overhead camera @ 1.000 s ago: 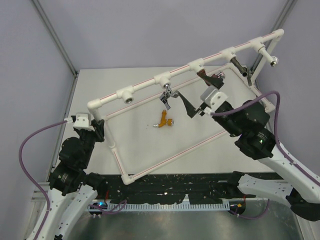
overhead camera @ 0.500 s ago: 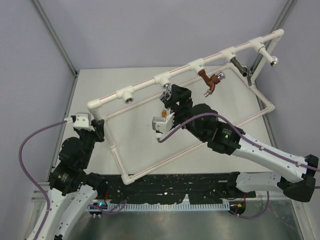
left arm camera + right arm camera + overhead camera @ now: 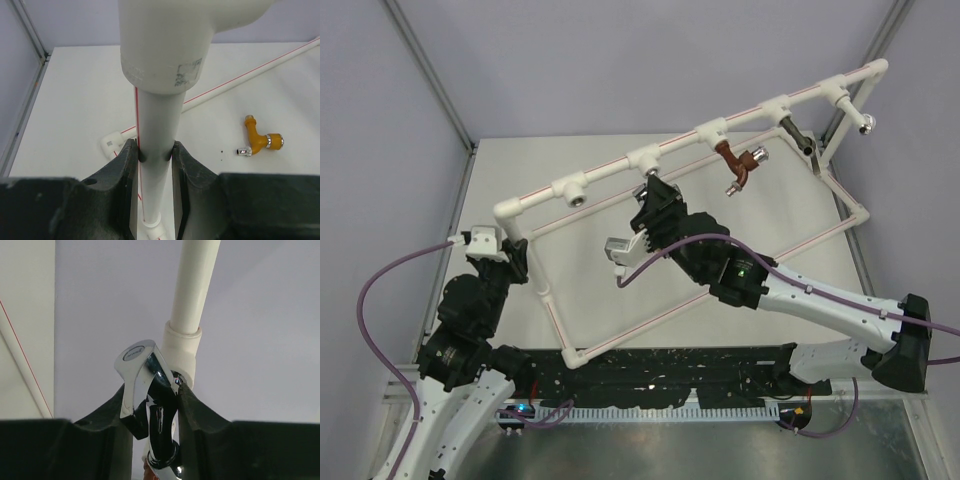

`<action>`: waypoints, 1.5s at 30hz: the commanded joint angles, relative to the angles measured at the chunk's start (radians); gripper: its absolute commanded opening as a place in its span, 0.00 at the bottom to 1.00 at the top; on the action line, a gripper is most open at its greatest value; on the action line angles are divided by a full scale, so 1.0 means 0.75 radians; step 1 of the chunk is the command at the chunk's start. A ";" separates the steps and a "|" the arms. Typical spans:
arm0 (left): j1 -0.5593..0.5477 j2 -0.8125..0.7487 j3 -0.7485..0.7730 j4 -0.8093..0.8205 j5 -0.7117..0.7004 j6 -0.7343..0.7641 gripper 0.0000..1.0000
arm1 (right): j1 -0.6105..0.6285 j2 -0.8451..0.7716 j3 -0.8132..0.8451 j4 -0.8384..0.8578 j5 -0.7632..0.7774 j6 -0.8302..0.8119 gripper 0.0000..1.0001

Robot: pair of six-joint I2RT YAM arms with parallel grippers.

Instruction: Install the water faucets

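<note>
My right gripper (image 3: 152,401) is closing on the shiny chrome faucet (image 3: 145,370), which stands at a white tee socket (image 3: 183,347) of the pipe frame (image 3: 610,173). From above, the right gripper (image 3: 655,192) reaches up under the frame's top bar and covers that faucet. Further right on the bar hang a red-brown faucet (image 3: 735,162) and a dark grey faucet (image 3: 800,135). The orange-yellow faucet (image 3: 260,141) lies loose on the table. My left gripper (image 3: 155,150) is shut on the frame's upright pipe (image 3: 156,115) at the left corner.
The frame's base pipes (image 3: 650,315) lie across the white table (image 3: 580,290). An open tee socket (image 3: 575,190) sits left of the right gripper. A chrome knob (image 3: 868,122) hangs at the bar's far right end. Enclosure posts (image 3: 430,75) stand at the corners.
The right arm has turned and moved slightly left and down at the chrome faucet, and its jaws are closing on it. The left arm has not moved.
</note>
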 commanded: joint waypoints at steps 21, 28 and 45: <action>-0.004 -0.014 -0.013 -0.102 0.040 -0.007 0.00 | -0.300 -0.140 -0.023 0.550 -0.411 1.936 0.27; -0.004 -0.001 -0.011 -0.100 0.035 -0.007 0.00 | -0.302 -0.319 -0.160 0.501 -0.405 1.834 0.64; -0.004 0.029 -0.011 -0.104 0.029 -0.003 0.00 | -0.245 -0.060 0.335 0.084 -0.771 1.692 0.44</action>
